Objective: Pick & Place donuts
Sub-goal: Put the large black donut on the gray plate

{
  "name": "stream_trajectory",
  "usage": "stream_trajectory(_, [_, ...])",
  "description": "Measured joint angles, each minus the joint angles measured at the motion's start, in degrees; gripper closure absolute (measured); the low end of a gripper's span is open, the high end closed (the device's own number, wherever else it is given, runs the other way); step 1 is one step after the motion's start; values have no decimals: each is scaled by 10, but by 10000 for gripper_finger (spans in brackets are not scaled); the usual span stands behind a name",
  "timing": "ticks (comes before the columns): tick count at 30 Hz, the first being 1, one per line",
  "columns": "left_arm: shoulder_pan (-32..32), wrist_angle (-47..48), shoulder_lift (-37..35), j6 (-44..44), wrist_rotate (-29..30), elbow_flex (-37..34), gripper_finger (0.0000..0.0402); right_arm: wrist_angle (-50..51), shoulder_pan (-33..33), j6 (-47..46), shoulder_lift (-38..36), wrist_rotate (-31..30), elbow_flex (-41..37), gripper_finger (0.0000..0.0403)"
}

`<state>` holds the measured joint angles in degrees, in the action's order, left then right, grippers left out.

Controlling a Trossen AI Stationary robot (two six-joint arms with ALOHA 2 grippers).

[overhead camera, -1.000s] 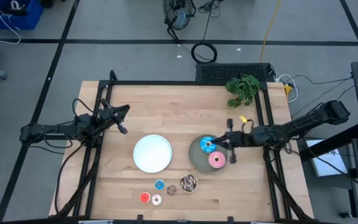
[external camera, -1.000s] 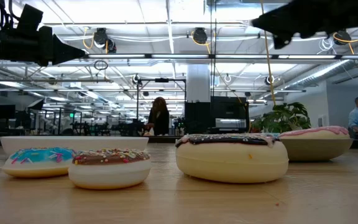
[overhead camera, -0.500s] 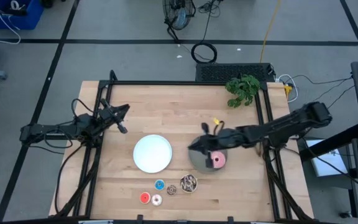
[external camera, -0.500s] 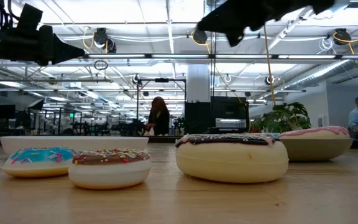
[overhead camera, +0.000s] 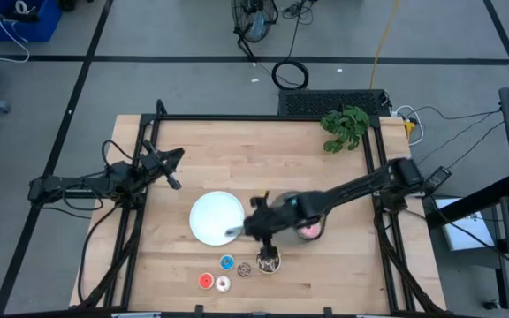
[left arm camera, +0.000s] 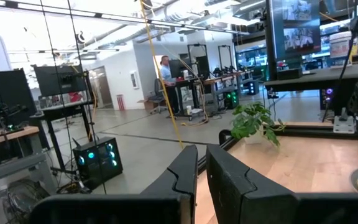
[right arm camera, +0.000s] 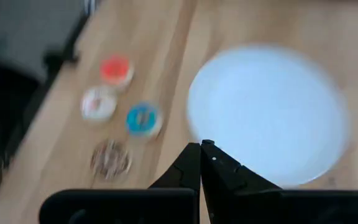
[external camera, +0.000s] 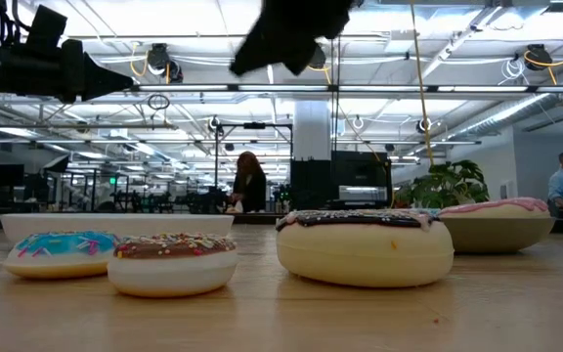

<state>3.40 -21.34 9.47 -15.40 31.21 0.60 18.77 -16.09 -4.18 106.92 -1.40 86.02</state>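
Your right gripper (right arm camera: 202,163) is pressed together, empty, beside the white plate (overhead camera: 210,212); spread it before dropping onto the brown donut (overhead camera: 269,260)

Near the table's (overhead camera: 237,159) middle, a plate (overhead camera: 212,212); just right of it, a second plate (overhead camera: 283,231) bearing two donuts (overhead camera: 308,230). Nearer the front edge, a row of small donuts (overhead camera: 226,262) with a larger donut (overhead camera: 269,261) at its right end. At the far right corner, a plant (overhead camera: 345,127).
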Motion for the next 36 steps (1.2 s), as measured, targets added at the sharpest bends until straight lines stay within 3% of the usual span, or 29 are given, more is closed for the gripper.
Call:
stream_trajectory(6, [0, 0, 0, -21, 0, 0, 360, 124, -17, 5, 68, -1, 71, 401])
stream_trajectory(13, [0, 0, 0, -24, 0, 0, 360, 206, -31, 5, 67, -2, 83, 357])
stream_trajectory(27, [0, 2, 0, 1, -1, 0, 360, 192, -68, 0, 67, -6, 83, 245])
stream_trajectory(30, [0, 2, 0, 10, -1, 0, 360, 176, -70, 2, 67, -34, 79, 221])
stream_trajectory(36, [0, 6, 0, 9, -1, 0, 360, 117, -73, -8, 67, -46, 44, 205])
